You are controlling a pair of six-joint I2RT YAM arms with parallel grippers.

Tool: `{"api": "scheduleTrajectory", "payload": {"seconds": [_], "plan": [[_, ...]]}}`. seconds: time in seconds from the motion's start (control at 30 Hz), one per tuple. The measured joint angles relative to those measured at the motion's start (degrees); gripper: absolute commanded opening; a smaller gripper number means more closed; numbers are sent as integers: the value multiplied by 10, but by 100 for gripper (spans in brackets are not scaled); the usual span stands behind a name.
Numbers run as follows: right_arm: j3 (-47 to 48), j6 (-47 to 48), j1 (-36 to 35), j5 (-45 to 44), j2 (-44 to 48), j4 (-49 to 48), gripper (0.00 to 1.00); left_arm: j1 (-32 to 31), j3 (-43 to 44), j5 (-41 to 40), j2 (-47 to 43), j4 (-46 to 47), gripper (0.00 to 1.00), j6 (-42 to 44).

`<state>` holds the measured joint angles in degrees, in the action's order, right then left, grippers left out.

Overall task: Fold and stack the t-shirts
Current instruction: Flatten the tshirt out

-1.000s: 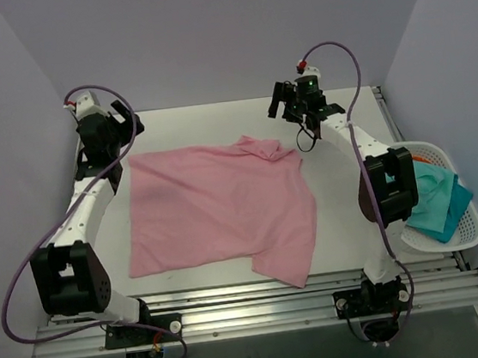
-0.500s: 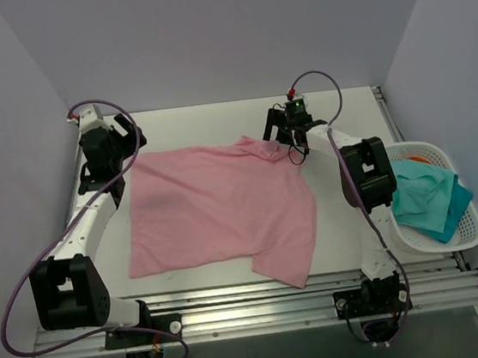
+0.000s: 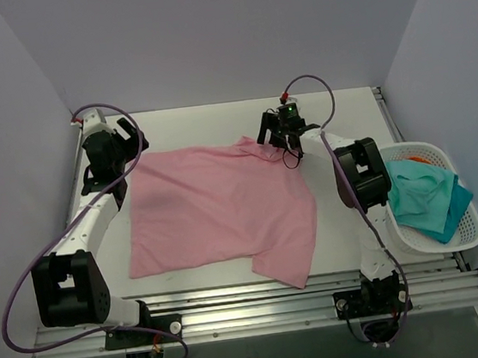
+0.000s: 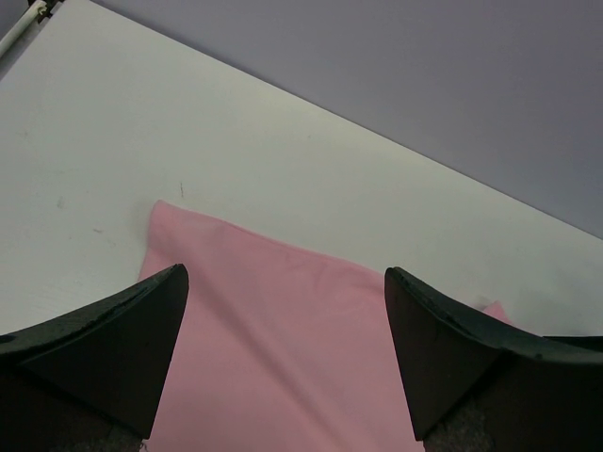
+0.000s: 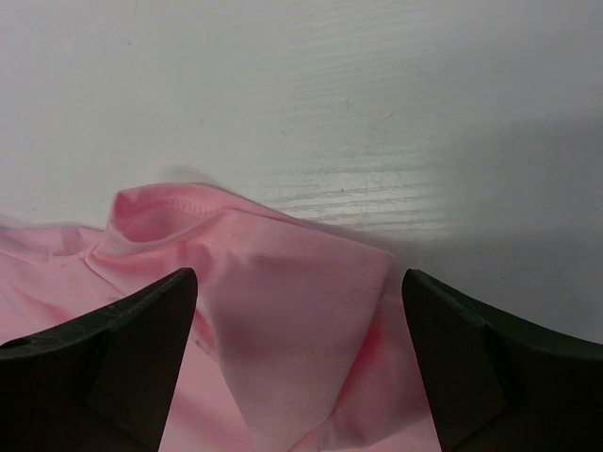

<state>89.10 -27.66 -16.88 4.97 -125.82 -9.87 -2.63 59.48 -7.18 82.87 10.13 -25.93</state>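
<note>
Shirt: the pink t-shirt (image 3: pixel 221 211) is lying spread out in the middle of the table (image 3: pixel 198 121). It's mostly flat, with the far right corner bunched up and a flap sticking out at the near right.

Left arm: from my overhead view it runs up the left side of the table, elbow low near the front rail. The wrist is way out at the far left corner, pointed in toward the shirt.

Left pincer (image 3: pixel 134 144): released, fingers spread wide with nothing between them. On its own camera it hovers over the shirt's far left corner, which lies flat underneath.

Right arm: it stretches from its base up the right side, then the forearm angles left and away to the bunched corner.

Right pincer (image 3: pixel 272 138): fingers wide apart, down low over the crumpled pink fold. On the wrist camera the fold, with a stitched hem, sits between the two fingers. I can't see either finger pressing on it, so I'm calling it released, not grasping.

Off to the side: a white basket (image 3: pixel 474 234) at the right edge with teal cloth (image 3: pixel 427 196) in it.
</note>
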Motion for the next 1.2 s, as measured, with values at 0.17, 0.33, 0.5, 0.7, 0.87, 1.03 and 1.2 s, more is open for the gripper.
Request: {"api": "scheduleTrajectory", "payload": {"seconds": [0.17,0.33,0.5,0.7,0.87,1.03,1.2], "plan": [[-11,-6,-4,0,-5,-8,74,0,0,0,1,2,94,0],[-22,-9,-5,-2,-5,-22,48,0,-7,0,1,6,94,0],[-25,-8,-5,-5,-5,-27,32,0,-10,1,1,6,94,0],[-24,-6,-16,-19,-5,-22,12,0,-10,2,2,7,94,0],[2,0,-35,-40,-5,7,0,0,-10,2,3,7,94,0],[46,10,-46,-59,-4,30,0,0,-10,4,3,7,94,1],[82,21,-49,-67,-4,54,1,0,-10,5,3,7,94,1]]}}
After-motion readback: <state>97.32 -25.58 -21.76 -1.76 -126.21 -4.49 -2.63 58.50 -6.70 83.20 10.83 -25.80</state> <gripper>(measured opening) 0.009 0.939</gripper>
